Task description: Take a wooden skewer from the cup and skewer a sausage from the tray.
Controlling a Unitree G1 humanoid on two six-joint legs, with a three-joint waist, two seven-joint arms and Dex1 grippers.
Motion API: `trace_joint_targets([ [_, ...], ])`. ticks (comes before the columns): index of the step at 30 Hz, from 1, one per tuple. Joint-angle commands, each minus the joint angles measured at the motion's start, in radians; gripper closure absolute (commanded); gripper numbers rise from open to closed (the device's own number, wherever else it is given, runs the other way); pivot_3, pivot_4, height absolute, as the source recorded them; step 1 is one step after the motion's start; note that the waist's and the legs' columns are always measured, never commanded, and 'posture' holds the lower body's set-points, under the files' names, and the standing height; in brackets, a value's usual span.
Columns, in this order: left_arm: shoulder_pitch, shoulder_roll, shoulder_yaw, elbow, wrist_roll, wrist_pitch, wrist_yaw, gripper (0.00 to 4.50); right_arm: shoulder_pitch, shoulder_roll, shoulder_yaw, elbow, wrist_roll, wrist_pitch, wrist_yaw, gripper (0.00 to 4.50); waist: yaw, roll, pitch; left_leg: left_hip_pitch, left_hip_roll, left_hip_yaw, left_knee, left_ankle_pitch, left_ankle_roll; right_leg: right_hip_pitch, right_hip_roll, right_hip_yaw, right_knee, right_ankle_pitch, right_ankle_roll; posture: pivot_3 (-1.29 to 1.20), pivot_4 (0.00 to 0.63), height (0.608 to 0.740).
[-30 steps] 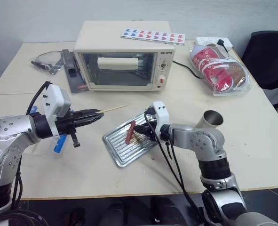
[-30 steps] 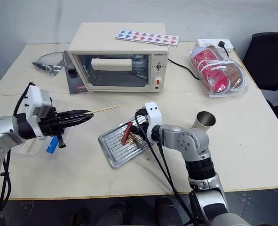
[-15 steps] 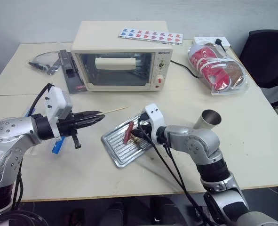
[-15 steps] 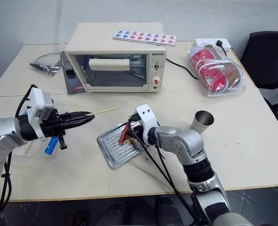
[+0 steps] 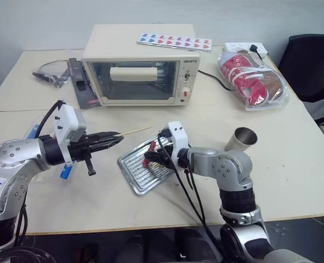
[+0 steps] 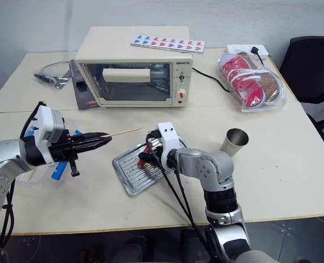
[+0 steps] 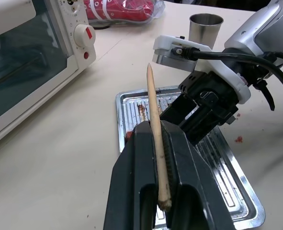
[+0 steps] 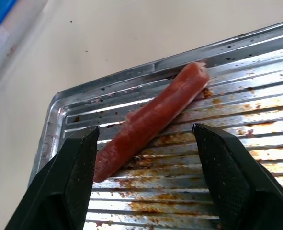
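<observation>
Head views
Left arm: reaches in from the left, held roughly level above the table [image 5: 293, 159]; left gripper [image 5: 111, 140] points toward the tray [image 5: 134, 170].
Left fingers: clenched on the skewer [image 5: 133, 131].
Skewer: long axis runs along the fingers, free end aimed toward the right arm and the oven [image 5: 137, 66], hanging over bare table just short of the tray.
Right arm: bent inward across the front, right gripper [image 6: 145, 156] angled down over the tray's near-right part.
Sausage: [image 5: 149, 155] lies in the tray by the right fingertips; the wrist housing and cables cover part of it.
Cup: [image 5: 240, 139] stands on the table to the right of the right arm, well apart from the tray.
Bag: [image 5: 252, 79] lies at the far right of the table.

Left wrist view
Skewer: [image 7: 155, 139] clamped between the two black fingers [image 7: 141, 187], tip upward toward the right gripper's housing; butt end sits low in the grip.
Tray: [image 7: 131, 108] partly hidden behind the fingers and the right gripper.
Cup: [image 7: 206, 26] behind the right arm.

Right wrist view
Right fingers: [image 8: 74, 177] released, spread wide, one on either side of the sausage, not touching it.
Sausage: [image 8: 151, 120] lies on the ribbed, stained tray bottom [image 8: 256, 148], long axis diagonal, one end near the tray's corner.
Hard to make out: the lower end of the sausage sits close to one finger's edge.
</observation>
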Motion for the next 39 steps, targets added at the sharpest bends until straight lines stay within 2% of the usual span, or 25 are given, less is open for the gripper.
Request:
trace_joint_targets([
  [1,-0.001,0.01,0.014,-0.021,0.01,-0.021,-0.006,4.5,-0.011,0.024,0.025,0.021,-0.023,-0.013,0.005,1.25,-0.005,0.0,0.0,0.0,0.0,0.0,0.0,0.0,0.0,0.0,0.0,0.0,0.001,0.0,0.0,0.0,0.15,0.74],
  [10,-0.008,0.012,0.014,-0.023,0.009,-0.015,-0.002,4.5,-0.008,0.007,0.096,0.057,-0.076,-0.072,0.045,1.25,-0.011,0.0,0.0,0.0,0.0,0.0,0.0,0.0,-0.001,-0.003,0.0,0.0,0.005,0.0,0.0,0.0,0.15,0.74],
  [11,-0.008,0.013,0.015,-0.022,0.009,-0.014,-0.003,4.5,-0.007,0.009,0.1,0.06,-0.076,-0.073,0.05,1.63,-0.011,0.0,0.0,0.0,0.0,0.0,0.0,0.0,-0.001,-0.003,0.0,0.0,0.005,0.0,0.0,0.0,0.15,0.74],
  [12,-0.008,0.014,0.015,-0.021,0.009,-0.015,-0.004,4.5,-0.006,0.01,0.106,0.06,-0.078,-0.074,0.056,1.76,-0.011,0.0,0.0,0.0,0.0,0.0,0.0,0.0,-0.001,-0.003,0.0,0.0,0.005,0.0,0.0,0.0,0.15,0.74],
  [18,-0.011,0.015,0.015,-0.018,0.01,-0.016,-0.003,4.5,-0.002,0.014,0.112,0.06,-0.091,-0.069,0.076,3.3,-0.012,0.0,0.0,0.0,0.0,0.0,0.0,0.0,-0.001,-0.003,0.0,0.0,0.005,0.0,0.0,0.0,0.15,0.74],
  [34,-0.021,0.005,0.001,-0.003,0.027,-0.029,-0.008,4.5,-0.013,0.006,0.113,0.059,-0.107,-0.075,0.105,3.3,-0.012,0.0,0.0,0.0,0.0,0.0,0.0,0.0,-0.001,-0.003,0.0,0.0,0.006,0.0,0.0,0.0,0.15,0.74],
  [39,-0.029,-0.003,-0.01,0.01,0.035,-0.042,-0.008,4.5,-0.046,-0.097,0.127,0.007,-0.086,-0.045,0.182,3.3,-0.01,0.0,0.0,0.0,0.0,0.0,0.0,0.0,-0.001,-0.003,0.0,0.0,0.006,0.0,0.0,0.0,0.15,0.74],
])
